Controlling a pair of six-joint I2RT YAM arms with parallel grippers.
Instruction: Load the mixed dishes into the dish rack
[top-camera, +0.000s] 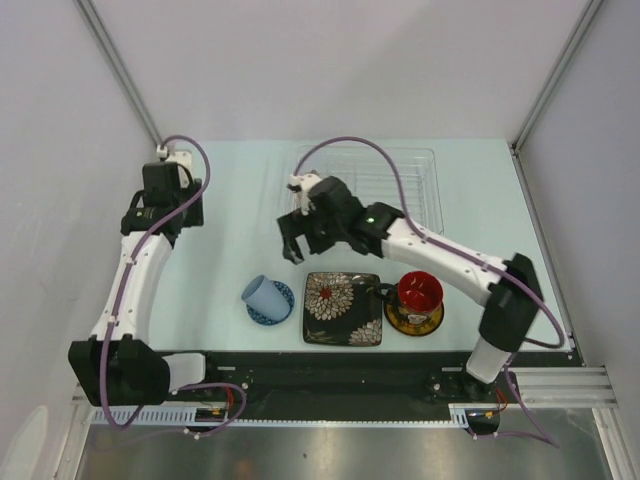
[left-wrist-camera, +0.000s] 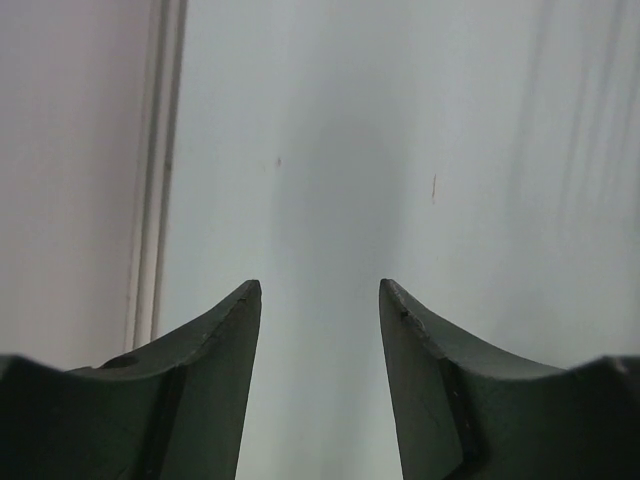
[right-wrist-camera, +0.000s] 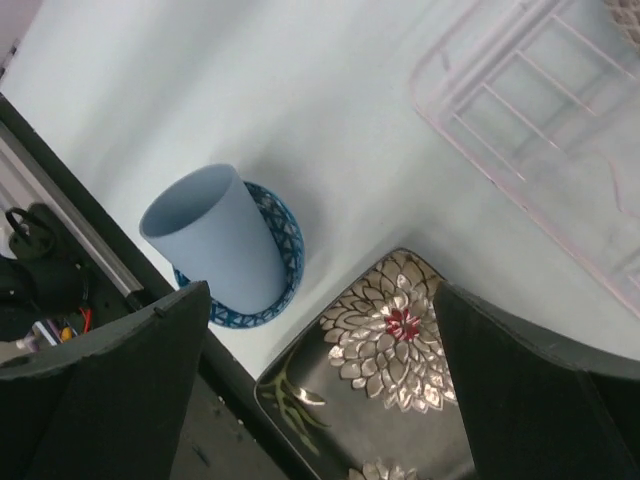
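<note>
The right gripper (top-camera: 292, 245) hangs over the middle of the desk, fingers spread wide and holding nothing. In its wrist view the two fingers blot out the lower corners. Below it, a row of dishes runs along the near edge. The black square plate (right-wrist-camera: 390, 340) lies flat, sides roughly square to the desk edges, its near part in full view. Left of it the blue cup (right-wrist-camera: 215, 235) stands tilted on the small blue saucer (right-wrist-camera: 285, 240), its upper end leaning left and slightly toward the far side. I cannot tell whether that end is mouth or base. Right of the plate a mug (top-camera: 420, 292) with a red inside sits upright on a yellow saucer (top-camera: 415, 320).

The clear rack (top-camera: 400, 185) is faint against the desk, its long axis along the far edge, partly under the right arm.

The left gripper (left-wrist-camera: 320, 285) is at the far left corner, also spread and empty.
</note>
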